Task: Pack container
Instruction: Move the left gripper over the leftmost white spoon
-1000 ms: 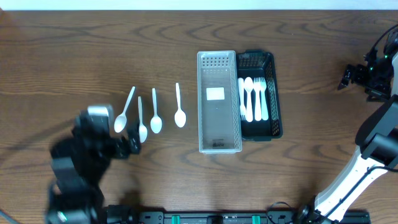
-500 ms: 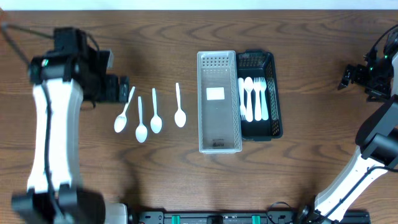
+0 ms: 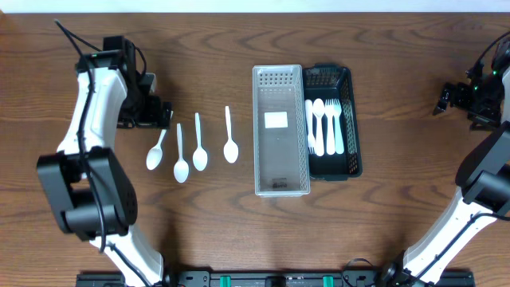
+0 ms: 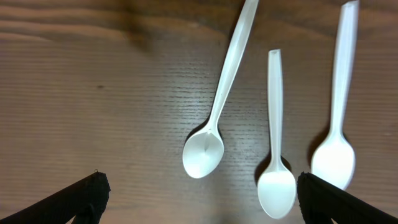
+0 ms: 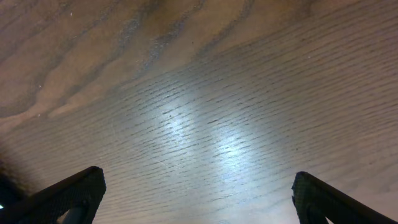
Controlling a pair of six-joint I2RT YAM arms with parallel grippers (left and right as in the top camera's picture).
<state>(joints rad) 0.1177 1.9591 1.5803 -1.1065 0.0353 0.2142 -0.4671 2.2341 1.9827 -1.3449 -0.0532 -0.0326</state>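
Observation:
Four white plastic spoons lie in a row left of centre: the leftmost spoon [image 3: 155,155], a second [image 3: 181,159], a third [image 3: 199,147] and a fourth [image 3: 230,139]. My left gripper [image 3: 160,115] hangs open and empty over the leftmost spoon's handle end, hiding it from overhead. In the left wrist view the spoon [image 4: 214,118] lies between my open fingers [image 4: 78,198], with two more spoons [image 4: 275,149] [image 4: 339,130] to its right. An empty grey basket [image 3: 260,119] stands at centre. My right gripper [image 3: 443,100] is open and empty at the far right, over bare wood [image 5: 205,124].
A black basket [image 3: 355,119] touches the grey basket's right side and holds several white forks [image 3: 325,127]. A white label [image 3: 276,120] lies on the grey basket's floor. The right arm's base stands at the front right.
My left arm has swung from the front left of the table up to the back left and now reaches over the leftmost spoon's handle. The spoons, baskets and right arm have not moved.

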